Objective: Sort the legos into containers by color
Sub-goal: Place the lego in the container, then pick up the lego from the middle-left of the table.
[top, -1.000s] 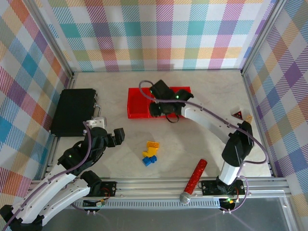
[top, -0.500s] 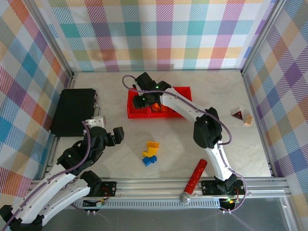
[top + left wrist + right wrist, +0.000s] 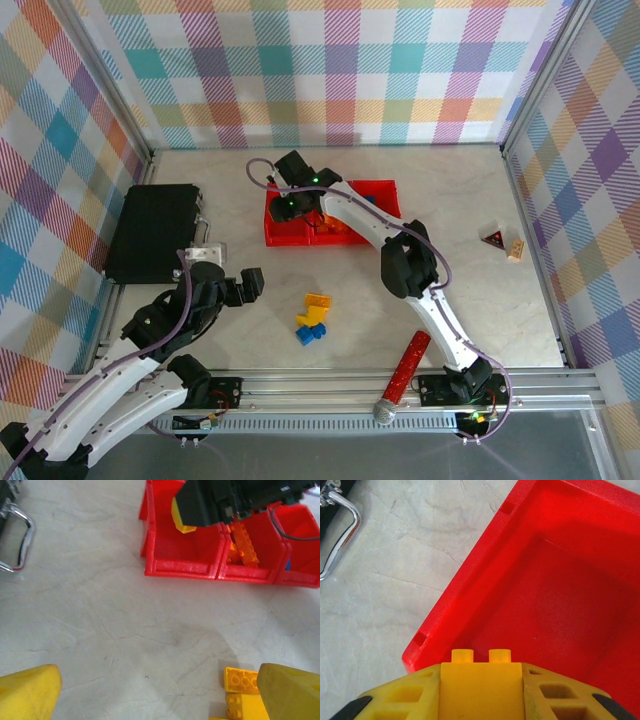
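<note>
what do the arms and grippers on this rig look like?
The left arm and right arm match: white link shells, black joint housings, a mauve cable looped along each. The left gripper and right gripper have black bodies with yellow fingers.

Left arm (image 3: 100, 395) and right arm (image 3: 440, 320): white shells, black joints, each trailed by a grey-purple cable (image 3: 183, 295). Finger pads (image 3: 30, 692) yellow, wrist housings black.
</note>
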Tool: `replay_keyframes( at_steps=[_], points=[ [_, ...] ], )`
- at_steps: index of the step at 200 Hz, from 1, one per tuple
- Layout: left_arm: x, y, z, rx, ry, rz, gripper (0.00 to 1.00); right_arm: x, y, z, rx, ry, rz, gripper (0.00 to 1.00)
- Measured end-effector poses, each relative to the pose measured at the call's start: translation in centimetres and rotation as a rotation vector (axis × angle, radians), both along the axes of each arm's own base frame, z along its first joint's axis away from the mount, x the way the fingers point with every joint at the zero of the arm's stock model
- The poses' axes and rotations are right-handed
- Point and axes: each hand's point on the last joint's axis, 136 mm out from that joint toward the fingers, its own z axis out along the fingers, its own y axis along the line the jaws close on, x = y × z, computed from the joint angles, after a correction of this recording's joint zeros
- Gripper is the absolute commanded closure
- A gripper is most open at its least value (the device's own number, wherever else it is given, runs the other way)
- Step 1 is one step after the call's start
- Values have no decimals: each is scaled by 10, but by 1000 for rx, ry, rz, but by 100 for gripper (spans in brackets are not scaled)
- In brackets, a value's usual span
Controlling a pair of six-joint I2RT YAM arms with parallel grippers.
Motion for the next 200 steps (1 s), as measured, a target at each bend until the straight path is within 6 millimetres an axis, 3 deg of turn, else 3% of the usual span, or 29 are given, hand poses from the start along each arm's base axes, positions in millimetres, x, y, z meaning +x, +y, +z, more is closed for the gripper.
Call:
replay_keyframes(
  at_steps=[31, 51, 104, 144, 175, 200],
  points=[
    [-4, -10, -5, -23, 34, -46, 0, 5, -2, -10, -19, 2, 8, 44],
    [-6, -15, -7, -43, 54, -66, 0, 7, -5, -4, -23, -3, 3, 31],
    [-9, -29, -21, -68, 114, -115, 0, 8, -16, 15, -19, 4, -23, 25],
    [-8, -49, -44, -37, 204, -175, 0, -14, -46, 64, -4, -10, -67, 19],
    [-8, -65, -66, 41, 305, -221, 0, -45, -90, 117, 51, -73, -141, 12],
    [-2, -80, -71, 83, 344, -249, 0, -70, -130, 136, 87, -101, -209, 5]
  ],
)
